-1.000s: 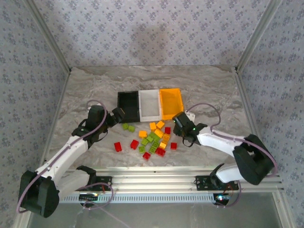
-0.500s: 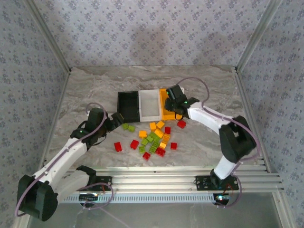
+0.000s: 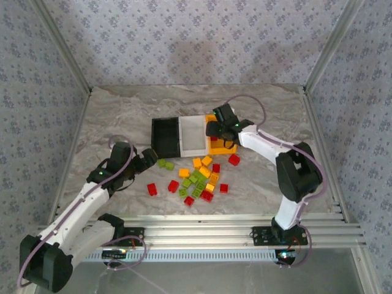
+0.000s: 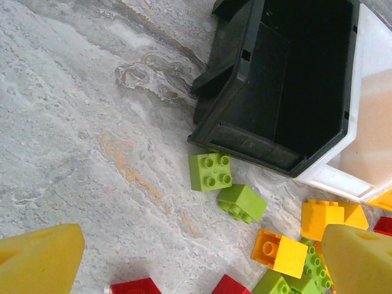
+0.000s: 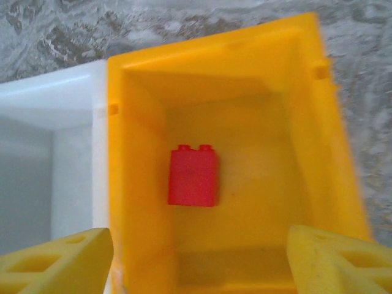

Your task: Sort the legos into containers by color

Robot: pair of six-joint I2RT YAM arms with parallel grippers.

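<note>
In the right wrist view a red lego (image 5: 193,176) lies on the floor of the orange bin (image 5: 318,153). My right gripper (image 5: 199,263) hangs open above it with nothing between its fingers. From above, the right gripper (image 3: 215,130) is over the orange bin (image 3: 228,146), beside the white bin (image 3: 193,135) and the black bin (image 3: 165,137). The loose legos (image 3: 199,177) in red, yellow and green lie in front of the bins. My left gripper (image 3: 147,158) is open and empty, just left of two green legos (image 4: 210,171) near the black bin (image 4: 288,79).
A single red lego (image 3: 152,189) lies left of the pile and another (image 3: 234,159) to its right, by the orange bin. The white bin (image 4: 367,141) touches the black one. Metal frame posts and papered walls close in the marble table (image 3: 275,110).
The right gripper swung from the pile's right side up over the orange bin, where a red lego now lies free. The left gripper drew back slightly toward the near edge.
</note>
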